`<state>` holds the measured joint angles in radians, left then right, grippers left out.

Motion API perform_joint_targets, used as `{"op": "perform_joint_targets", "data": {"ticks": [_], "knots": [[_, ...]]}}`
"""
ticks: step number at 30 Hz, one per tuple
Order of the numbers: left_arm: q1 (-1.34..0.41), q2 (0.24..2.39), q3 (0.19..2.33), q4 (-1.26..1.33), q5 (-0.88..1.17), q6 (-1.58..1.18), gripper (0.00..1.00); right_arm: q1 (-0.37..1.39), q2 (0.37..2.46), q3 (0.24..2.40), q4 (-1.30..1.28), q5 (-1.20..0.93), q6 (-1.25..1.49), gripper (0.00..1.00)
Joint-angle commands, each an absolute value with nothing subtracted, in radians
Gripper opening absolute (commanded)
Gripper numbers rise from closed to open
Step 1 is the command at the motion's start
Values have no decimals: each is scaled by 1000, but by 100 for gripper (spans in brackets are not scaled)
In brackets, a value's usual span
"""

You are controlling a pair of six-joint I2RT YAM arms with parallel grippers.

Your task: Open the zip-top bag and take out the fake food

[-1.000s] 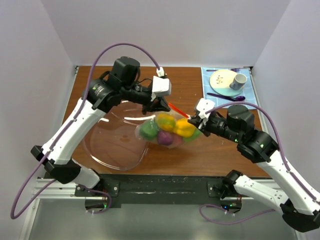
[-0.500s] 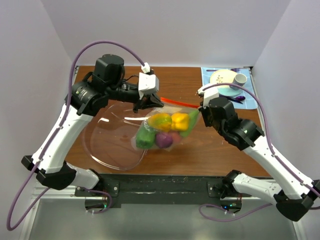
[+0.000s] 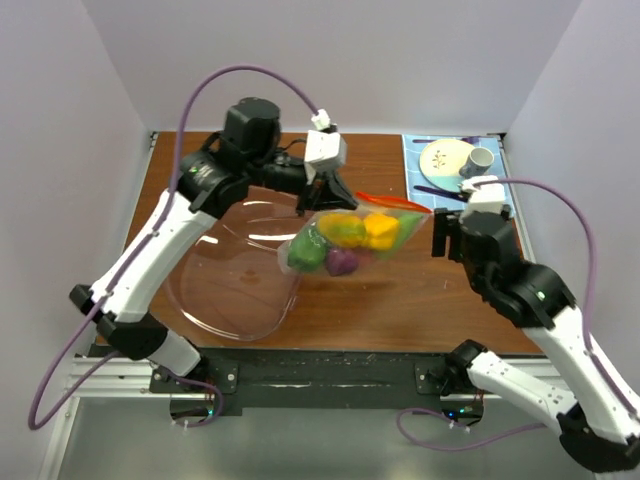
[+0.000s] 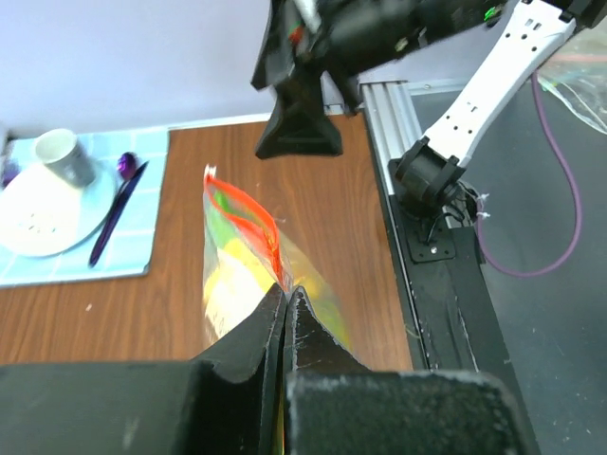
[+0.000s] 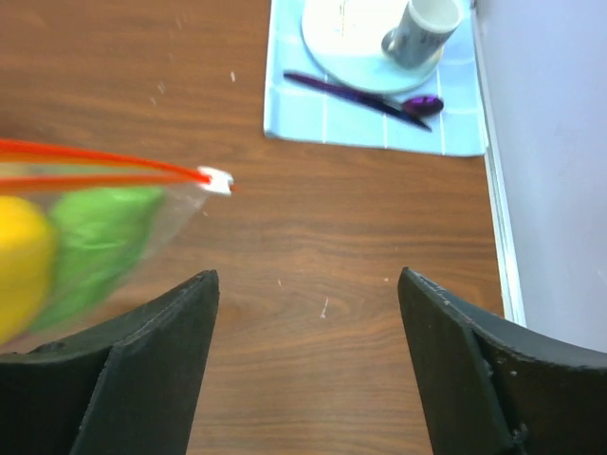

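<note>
Clear plastic zip-top bag, fake food inside, hangs over the table, its orange-red zip edge pinched by the left gripper, jaws clamped together. The right gripper stands wide and empty, just beyond the bag's free corner.

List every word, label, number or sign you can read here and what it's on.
No text is readable in any view.
On the plate: faint marks, too small to read.
On the zip-top bag: no print shows; its white patch looks blank.
</note>
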<state>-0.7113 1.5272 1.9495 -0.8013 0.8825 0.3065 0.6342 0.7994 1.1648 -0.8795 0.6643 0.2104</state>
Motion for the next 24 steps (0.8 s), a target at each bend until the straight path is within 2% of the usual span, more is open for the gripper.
{"op": "perform_joint_targets", "data": {"ticks": [1,8,12,16,19,24], "knots": [[-788,1665,2081,-712,884,281,0,634,646,1181,-796,706,213,81],[-818,1867,2253,-667,923,267,0,634,546,1151,-717,742,189,77],[-816,1951,2339,-722,913,317,0,634,555,1146,-733,764,175,68],[-821,1913,2208,-744,939,383,0,634,563,1102,-720,794,186,64],[-854,1890,2083,-866,943,512,0,634,580,1060,-693,851,216,60],[-945,1878,1882,-1081,868,727,0,634,704,1010,-701,800,320,64]]}}
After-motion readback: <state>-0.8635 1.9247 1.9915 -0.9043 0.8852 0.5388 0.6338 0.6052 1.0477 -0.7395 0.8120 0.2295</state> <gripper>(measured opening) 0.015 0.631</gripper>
